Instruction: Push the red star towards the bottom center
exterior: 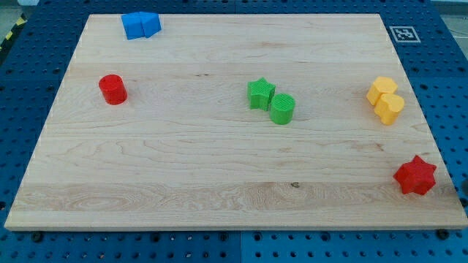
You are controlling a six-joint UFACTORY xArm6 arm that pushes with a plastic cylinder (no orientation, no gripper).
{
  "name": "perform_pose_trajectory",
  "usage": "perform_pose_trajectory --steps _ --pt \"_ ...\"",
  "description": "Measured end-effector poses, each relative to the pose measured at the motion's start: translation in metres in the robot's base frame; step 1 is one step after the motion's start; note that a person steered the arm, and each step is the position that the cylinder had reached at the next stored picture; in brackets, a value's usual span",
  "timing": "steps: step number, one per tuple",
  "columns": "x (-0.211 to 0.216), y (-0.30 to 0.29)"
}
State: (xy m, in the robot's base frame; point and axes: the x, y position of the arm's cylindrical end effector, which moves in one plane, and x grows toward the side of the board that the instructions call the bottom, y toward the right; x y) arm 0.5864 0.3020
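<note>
Here's the board: pale wood, resting on a blue pegboard bench with a fiducial tag off the top right corner. And my tip? Nowhere to be seen. There may be a sliver of something dark at the view's far right edge, level with the red star, but it's too little to call, so I can't place the blocks relative to my tip and will use the view's sides instead. There's no gripper on this rig at all, only the rod, and it isn't showing.

The red star sits deep in the bottom right corner of the board, close to the right edge and well apart from everything else. Bottom center is a long way off to its left, and that stretch of wood looks bare.

Elsewhere, the yellow pair is touching, up the right side above the star. The green star and green cylinder are touching mid-board. The red cylinder stands alone on the left, and the blue blocks sit at the top left.

My read on progress: essentially nothing banked yet. The star still has the whole run to cover, and a push from its right side heading leftward looks like the job ahead.
</note>
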Motion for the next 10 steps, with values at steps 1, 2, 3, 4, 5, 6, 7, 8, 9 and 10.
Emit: perform_pose_trajectory --steps 1,2,3,4,5,6,7,8,9,10 --pt "0.000 -0.062" --pt "-0.001 -0.071" --pt "0.003 -0.009" --pt "-0.021 -0.004" --pt "-0.034 -0.055" --pt "-0.038 -0.131" --pt "-0.038 -0.177" --pt "-0.034 -0.155" --pt "-0.017 -0.158" --pt "-0.023 -0.213"
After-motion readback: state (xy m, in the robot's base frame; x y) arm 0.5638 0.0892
